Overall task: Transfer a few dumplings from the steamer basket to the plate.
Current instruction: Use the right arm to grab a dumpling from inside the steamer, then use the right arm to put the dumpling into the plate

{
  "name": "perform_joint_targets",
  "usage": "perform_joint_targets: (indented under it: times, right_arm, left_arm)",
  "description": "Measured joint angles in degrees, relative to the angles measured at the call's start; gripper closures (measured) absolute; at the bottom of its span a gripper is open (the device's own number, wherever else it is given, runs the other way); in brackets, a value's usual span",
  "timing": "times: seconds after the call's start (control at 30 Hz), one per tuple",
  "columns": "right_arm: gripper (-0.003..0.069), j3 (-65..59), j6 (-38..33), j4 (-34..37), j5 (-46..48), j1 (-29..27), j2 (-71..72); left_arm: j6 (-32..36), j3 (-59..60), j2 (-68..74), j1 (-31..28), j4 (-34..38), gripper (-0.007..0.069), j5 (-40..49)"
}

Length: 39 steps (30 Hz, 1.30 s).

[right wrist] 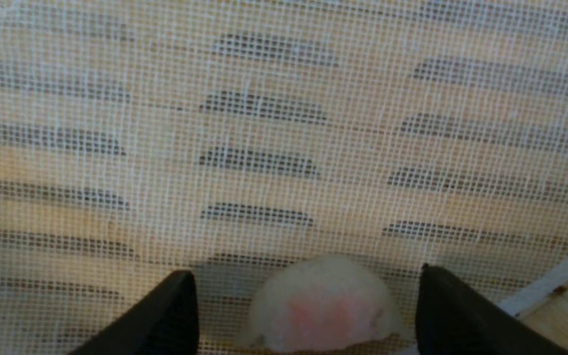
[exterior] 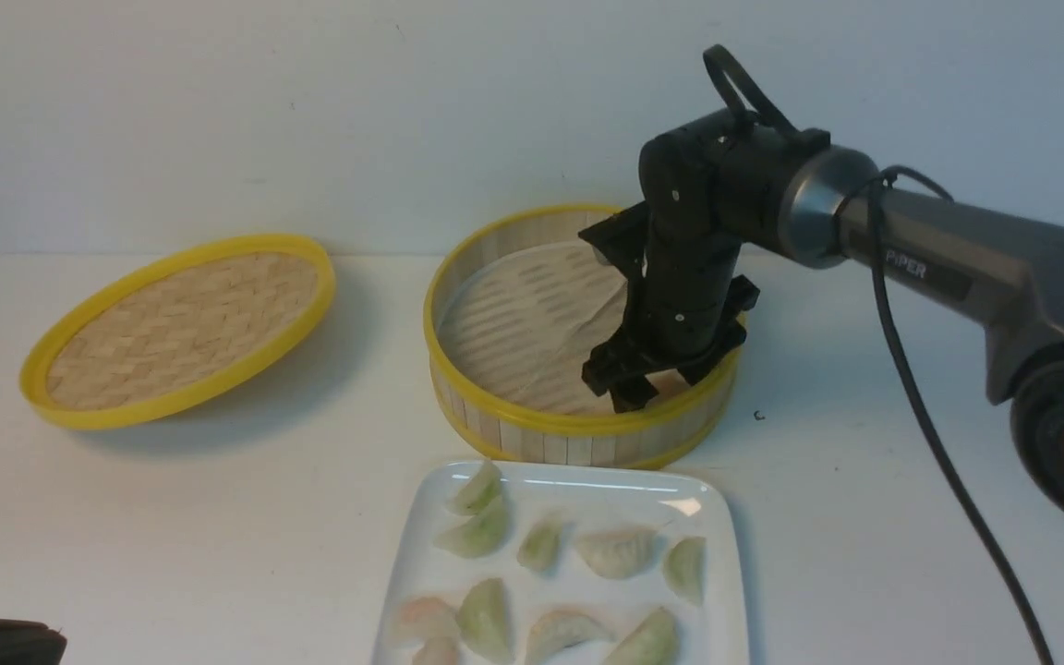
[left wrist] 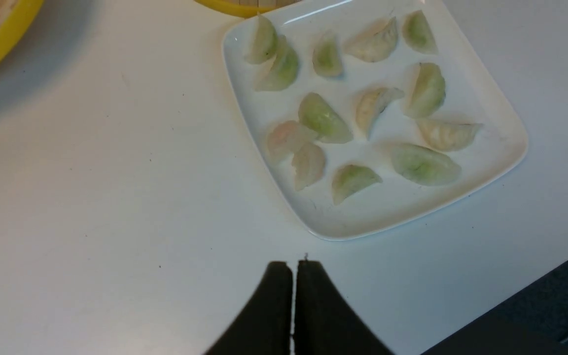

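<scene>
Pinkish dumpling [right wrist: 324, 309] in steamer basket [exterior: 532, 423]; two pinkish dumplings [left wrist: 286, 139] on white plate [left wrist: 363, 217]

Steamer basket [exterior: 541, 443] mid-frame in the front view looks like pale raw bamboo slats, matt, with smooth yellow plastic-looking rims. Its liner sheet [right wrist: 284, 123] is a thin white open-weave mesh, cloth-like, with the slats showing right through. The lid [exterior: 181, 332] over on the left is woven bamboo strip, dry and a bit rough, same yellow rim. Plate [left wrist: 503, 148] is glossy white ceramic with bright reflections. The dumpling [right wrist: 321, 310] has a translucent, soft-matt skin, pink inside. Table [exterior: 218, 536] is smooth matt white. Right arm [exterior: 957, 268] is satin grey, matt black at the wrist.
</scene>
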<state>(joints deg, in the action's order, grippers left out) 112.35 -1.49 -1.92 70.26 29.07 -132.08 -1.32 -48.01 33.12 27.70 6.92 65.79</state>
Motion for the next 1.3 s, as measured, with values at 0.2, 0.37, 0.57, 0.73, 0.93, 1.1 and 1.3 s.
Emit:
perform_joint_targets:
  times: [0.2, 0.37, 0.57, 0.73, 0.93, 1.1, 1.3]
  right_arm:
    - [0.0322, -0.06, -0.14, 0.01, 0.35, 0.00, -0.04]
    - [0.0318, 0.95, -0.77, 0.07, 0.47, 0.00, -0.19]
    - [0.0318, 5.27, -0.88, 0.81, 0.48, 0.00, 0.61]
    - [0.0318, 5.42, -0.24, 2.73, 0.59, 0.00, 5.37]
    - [0.0318, 1.17, -0.22, 11.88, 0.65, 0.65, 15.11]
    - [0.0318, -9.68, -1.21, 14.85, 0.65, 5.12, 20.45]
    - [0.0318, -19.22, -2.49, 15.28, 0.65, 10.33, 19.26]
  left_arm:
    - [-0.01, 0.00, 0.00, 0.00, 0.00, 0.0631, -0.13]
    - [-0.01, 0.00, 0.00, 0.00, -0.05, 0.0631, -0.13]
    - [-0.01, 0.00, 0.00, 0.00, -0.10, 0.0631, -0.13]
    - [-0.01, 0.00, 0.00, 0.00, -0.12, 0.0631, -0.13]
    - [-0.01, 0.00, 0.00, 0.00, -0.56, 0.0631, -0.17]
    - [-0.01, 0.00, 0.00, 0.00, -1.69, 0.0631, -0.67]
    - [-0.01, 0.00, 0.00, 0.00, -2.61, 0.0631, -2.57]
